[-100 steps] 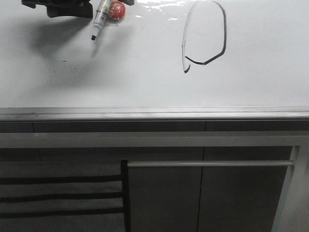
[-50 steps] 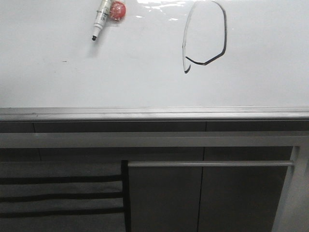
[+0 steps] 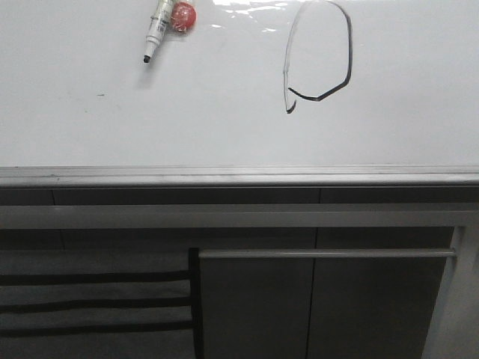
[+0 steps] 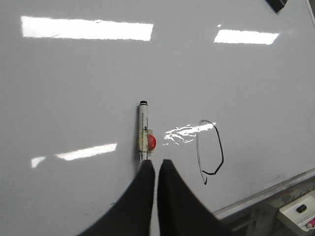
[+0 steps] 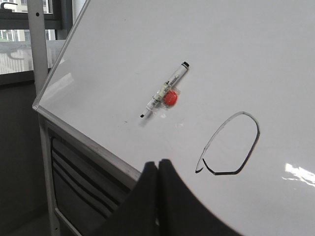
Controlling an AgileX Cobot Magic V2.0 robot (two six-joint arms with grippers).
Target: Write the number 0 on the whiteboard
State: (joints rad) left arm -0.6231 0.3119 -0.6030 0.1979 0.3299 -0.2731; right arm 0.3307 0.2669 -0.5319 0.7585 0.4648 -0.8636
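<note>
You see the number 0 (image 3: 318,52) drawn on the whiteboard (image 3: 224,120), and both grippers are lifted off the board with nothing in them.

The zero is a tall, uneven black loop on the right part of the board, with an angular lower corner and a small tail at its lower left. To its left, well apart, the marker (image 3: 156,31) lies flat on the board, its dark tip pointing toward the near metal edge, and a small red round piece (image 3: 183,16) touches its side. In your left wrist view the left gripper (image 4: 156,169) has its fingers pressed almost together above the board, near one end of the marker. The right gripper (image 5: 158,169) is also closed, holding nothing.
</note>
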